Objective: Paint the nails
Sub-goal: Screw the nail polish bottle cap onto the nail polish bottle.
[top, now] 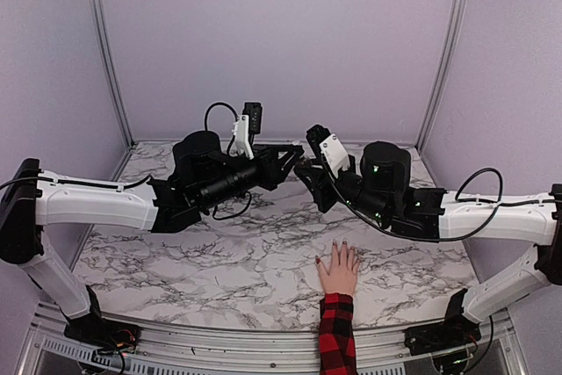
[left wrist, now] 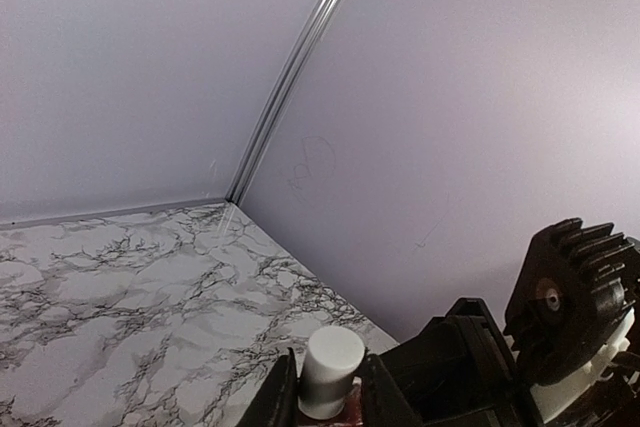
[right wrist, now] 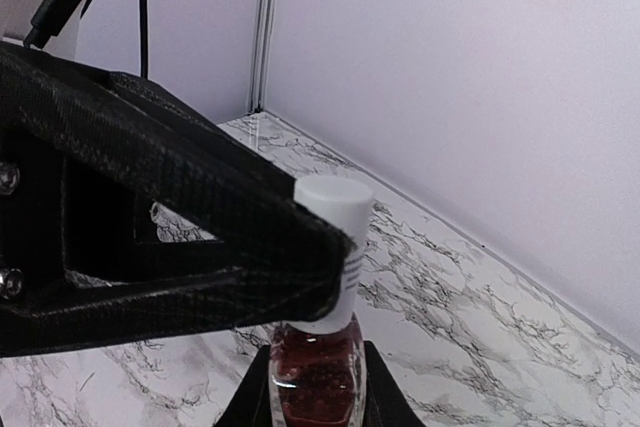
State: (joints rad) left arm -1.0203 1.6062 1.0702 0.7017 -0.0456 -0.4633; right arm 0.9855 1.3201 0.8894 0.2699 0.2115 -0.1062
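Five nails (top: pixel 342 242), tiny, stiff, on hand (top: pixel 338 271) flat at near edge of table (top: pixel 219 252), right of centre: brush lightly, never grip. Right gripper (right wrist: pixel 315 402) clamps slick glass bottle (right wrist: pixel 315 372); left gripper (left wrist: pixel 328 399) pinches white cap (right wrist: pixel 335 209).

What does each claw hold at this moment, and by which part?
The right claw grips the small glass bottle of dark red nail polish by its body. The left claw sits around its white cap; whether it grips cannot be told.
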